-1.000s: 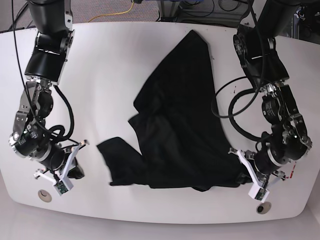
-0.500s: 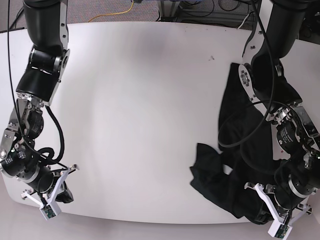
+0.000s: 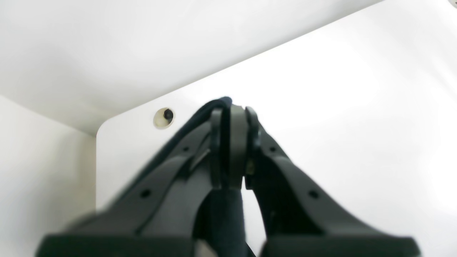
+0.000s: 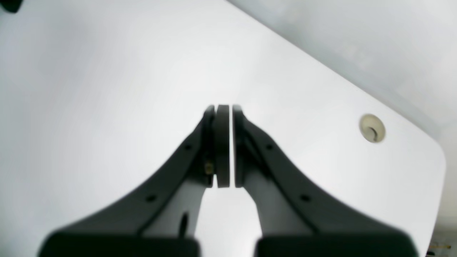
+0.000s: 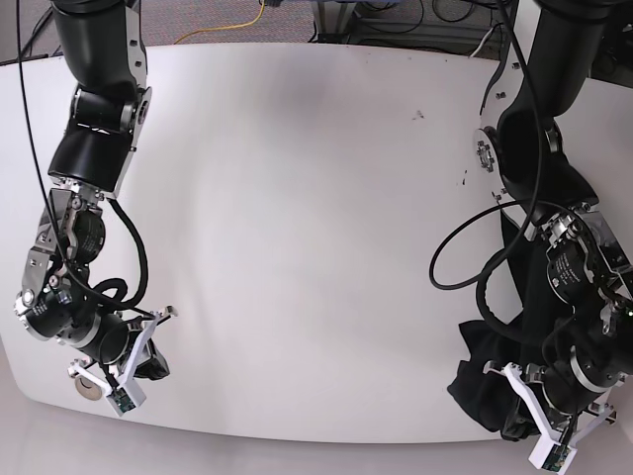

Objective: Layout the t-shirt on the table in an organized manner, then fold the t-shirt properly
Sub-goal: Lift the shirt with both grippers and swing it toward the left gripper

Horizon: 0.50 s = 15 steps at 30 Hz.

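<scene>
The black t-shirt hangs from my left gripper over the right side of the white table, partly under the arm on that side. My left gripper is shut on a fold of the t-shirt, and dark cloth hangs below the fingers. In the base view the left gripper is high above the table, plainly visible in front of the cloth. My right gripper is shut with nothing in it. It hovers over bare table at the front left.
A round metal grommet sits in the front left corner beside my right gripper; it also shows in the right wrist view as the grommet. Another grommet lies near the left gripper. Cables loop around both arms.
The t-shirt has been carried through the air from the middle of the table to the right side. My left gripper moved right and forward with it. My right gripper stayed at the front left.
</scene>
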Each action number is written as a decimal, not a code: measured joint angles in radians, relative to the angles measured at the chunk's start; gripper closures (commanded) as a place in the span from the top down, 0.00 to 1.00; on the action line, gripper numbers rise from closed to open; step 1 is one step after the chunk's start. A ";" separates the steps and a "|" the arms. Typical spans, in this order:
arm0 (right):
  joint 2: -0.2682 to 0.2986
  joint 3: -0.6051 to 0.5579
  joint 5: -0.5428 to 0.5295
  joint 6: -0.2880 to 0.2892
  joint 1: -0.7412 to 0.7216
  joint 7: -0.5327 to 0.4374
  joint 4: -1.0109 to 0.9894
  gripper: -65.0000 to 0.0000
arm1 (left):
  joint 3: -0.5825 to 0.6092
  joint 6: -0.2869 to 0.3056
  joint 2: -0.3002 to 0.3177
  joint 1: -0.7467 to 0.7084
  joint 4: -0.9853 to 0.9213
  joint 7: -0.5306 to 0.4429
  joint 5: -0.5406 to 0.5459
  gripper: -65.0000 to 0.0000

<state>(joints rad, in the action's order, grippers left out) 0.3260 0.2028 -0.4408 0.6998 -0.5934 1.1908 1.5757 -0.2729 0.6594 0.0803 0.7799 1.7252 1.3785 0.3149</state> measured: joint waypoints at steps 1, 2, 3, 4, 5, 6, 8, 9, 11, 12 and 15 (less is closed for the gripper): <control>-0.002 0.000 0.000 0.000 0.000 0.000 0.000 0.01 | 0.001 0.000 -0.002 0.010 0.000 0.003 0.000 0.00; -0.002 -0.001 0.000 0.000 -0.002 -0.001 0.000 0.01 | 0.005 0.000 -0.005 0.029 -0.001 0.018 0.000 0.00; -0.002 -0.001 0.000 0.000 -0.004 -0.001 0.000 0.01 | 0.010 0.001 -0.006 0.051 -0.002 0.018 0.003 0.00; -0.001 0.000 0.000 0.000 -0.005 -0.002 0.000 0.01 | 0.012 -0.002 -0.010 0.070 -0.002 0.018 0.008 0.00; 0.001 0.000 0.000 0.000 -0.006 -0.002 0.000 0.01 | 0.012 0.000 -0.014 0.096 -0.002 0.020 0.020 0.00; 0.001 0.000 0.001 -0.001 -0.006 -0.002 0.000 0.01 | 0.013 0.000 -0.017 0.117 -0.001 0.021 0.031 0.00; 0.002 0.000 0.000 0.000 -0.004 -0.002 0.000 0.01 | 0.014 0.000 -0.026 0.174 -0.001 0.032 0.048 0.00; 0.002 0.001 0.000 0.000 -0.003 -0.001 0.000 0.01 | 0.016 -0.001 -0.031 0.201 -0.001 0.044 0.053 0.00; 0.001 0.000 0.001 0.000 -0.001 0.000 0.000 0.01 | 0.018 0.000 -0.050 0.259 0.000 0.056 0.053 0.00; 0.001 0.000 0.002 0.000 -0.002 -0.001 0.000 0.01 | 0.018 0.000 -0.060 0.286 0.001 0.053 0.055 0.00; 0.004 0.000 -0.002 0.000 -0.004 -0.004 -0.016 0.01 | 0.033 0.000 -0.089 0.368 0.003 0.051 0.054 0.00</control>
<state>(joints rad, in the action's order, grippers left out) 0.3298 0.2031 -0.4431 0.6994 -0.5972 1.1866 1.5597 -0.2398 0.6598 -0.0086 1.1481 1.7287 1.4296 0.3687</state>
